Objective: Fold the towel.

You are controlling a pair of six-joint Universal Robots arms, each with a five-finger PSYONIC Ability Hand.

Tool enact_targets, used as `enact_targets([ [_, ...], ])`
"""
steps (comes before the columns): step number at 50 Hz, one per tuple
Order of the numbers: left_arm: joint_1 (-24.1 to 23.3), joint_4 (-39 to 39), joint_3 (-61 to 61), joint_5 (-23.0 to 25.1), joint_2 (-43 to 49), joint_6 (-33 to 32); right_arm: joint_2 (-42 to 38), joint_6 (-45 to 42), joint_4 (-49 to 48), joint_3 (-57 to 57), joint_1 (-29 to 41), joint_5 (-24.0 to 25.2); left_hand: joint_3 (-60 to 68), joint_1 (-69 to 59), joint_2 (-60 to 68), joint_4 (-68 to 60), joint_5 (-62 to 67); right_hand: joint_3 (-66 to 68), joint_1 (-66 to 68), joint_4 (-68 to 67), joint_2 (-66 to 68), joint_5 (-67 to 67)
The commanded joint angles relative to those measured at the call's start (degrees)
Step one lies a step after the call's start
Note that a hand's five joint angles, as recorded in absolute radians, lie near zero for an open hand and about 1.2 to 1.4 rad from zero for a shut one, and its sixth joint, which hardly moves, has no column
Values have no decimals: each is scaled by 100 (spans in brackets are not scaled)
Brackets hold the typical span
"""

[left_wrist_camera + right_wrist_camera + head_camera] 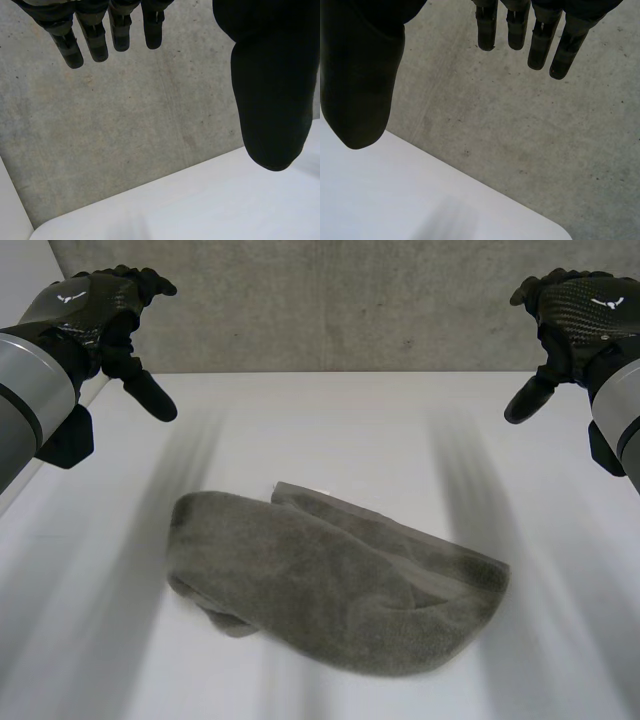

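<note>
A grey-green towel (335, 590) lies crumpled in a loose heap on the white table (330, 430), near its front middle. My left hand (105, 315) hovers high above the table's far left, well away from the towel, open with nothing in it. In the left wrist view its fingers (95, 35) hang straight and the thumb (272, 90) stands apart. My right hand (570, 320) hovers high at the far right, open and empty too. Its fingers (540, 37) and thumb (360, 85) are spread in the right wrist view.
A grey concrete wall (340, 300) rises behind the table's far edge. The table's far corners (45, 227) (555, 227) lie beneath each hand. Bare white tabletop surrounds the towel on all sides.
</note>
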State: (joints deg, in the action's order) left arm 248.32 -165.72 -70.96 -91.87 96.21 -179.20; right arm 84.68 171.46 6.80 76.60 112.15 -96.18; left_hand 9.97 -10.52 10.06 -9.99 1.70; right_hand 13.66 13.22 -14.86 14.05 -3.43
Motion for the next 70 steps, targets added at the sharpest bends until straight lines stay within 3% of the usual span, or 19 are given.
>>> enact_targets([
  [1, 6, -13, -6, 11, -5, -18, -31, -7, -4, -4, 8, -6, 58, -4, 49, -56, -115, -366, -322, 486, -405, 343],
  [19, 6, -30, -85, 46, 3, -53, -57, -78, 14, -4, -62, 213, 74, -20, 66, -73, -98, -366, -322, 486, -405, 343],
  [22, 6, -65, -173, 73, 39, -62, -251, -350, 102, 13, -9, 670, 74, -20, 66, -73, -98, -366, -322, 486, -405, 343],
  [24, 24, -109, -356, 82, 169, -62, -539, -840, 373, -4, 17, 1379, 74, -20, 66, -73, -98, -366, -322, 486, -405, 343],
  [25, 24, -109, -357, 81, 170, -62, -541, -842, 374, -4, 17, 1382, 74, -20, 66, -73, -98, -366, -322, 486, -405, 343],
  [27, 111, -258, -585, 81, 511, -62, -995, -1096, 497, -144, 69, 1986, 58, -4, 49, -56, -115, -366, -322, 486, -405, 343],
  [31, 129, -425, -822, 73, 854, -132, -1531, -1097, 541, -530, 332, 2260, 74, -20, 66, -72, -98, -366, -322, 486, -405, 343],
  [41, 331, -829, -2112, 81, 1410, -554, -3737, -711, 550, -2086, 1334, 2148, 58, -4, 49, -56, -115, -366, -322, 486, -405, 343],
  [50, 454, -1164, -3293, 99, 891, -572, -4777, -711, 577, -2782, 1748, 1602, 74, -20, 66, -73, -98, -139, -95, 259, -178, 116],
  [52, 454, -1303, -3467, 90, 804, -572, -4908, -719, 585, -2896, 1792, 1287, 124, -70, 116, -123, -48, 2169, 2213, -2049, 2130, -2192],
  [53, 411, -1444, -3608, 90, 751, -581, -4909, -719, 585, -2896, 1792, 1286, 258, -204, 249, -256, 86, 2182, 2227, -2062, 2143, -2205],
  [55, 350, -1506, -3661, 90, 733, -581, -4848, -763, 594, -2826, 1784, 1058, 393, -339, 384, -391, 220, 4475, 4520, -4355, 4436, -4498],
  [56, 349, -1507, -3662, 90, 733, -581, -4847, -763, 594, -2826, 1784, 1057, 394, -340, 385, -392, 222, 4486, 4531, -4367, 4448, -4509],
  [58, 209, -1524, -3671, 90, 750, -581, -4568, -816, 664, -2599, 1731, 952, 1513, -1459, 1505, -1511, 1341, 6624, 6669, -6504, 6585, -6647],
  [59, 208, -1524, -3671, 90, 751, -581, -4566, -816, 664, -2597, 1731, 952, 1521, -1467, 1512, -1519, 1349, 6633, 6678, -6514, 6595, -6657],
  [61, 33, -1559, -3662, 90, 742, -572, -3954, -860, 717, -1907, 1722, 1048, 3896, -3842, 3887, -3894, 3724, 6634, 6678, -6514, 6595, -6657],
  [62, 32, -1559, -3662, 90, 742, -572, -3951, -860, 717, -1903, 1722, 1048, 3910, -3855, 3901, -3908, 3737, 6634, 6678, -6514, 6595, -6657],
  [64, -72, -1577, -3679, 99, 724, -572, -3286, -1078, 682, -1037, 1591, 1214, 6071, -6017, 6062, -6069, 5898, 6634, 6678, -6514, 6595, -6657],
  [70, -362, -1612, -3863, 108, 567, -563, -1819, -1764, 630, 966, 862, 1672, 7003, -6948, 6994, -7001, 6830, 6634, 6678, -6514, 6595, -6657],
])
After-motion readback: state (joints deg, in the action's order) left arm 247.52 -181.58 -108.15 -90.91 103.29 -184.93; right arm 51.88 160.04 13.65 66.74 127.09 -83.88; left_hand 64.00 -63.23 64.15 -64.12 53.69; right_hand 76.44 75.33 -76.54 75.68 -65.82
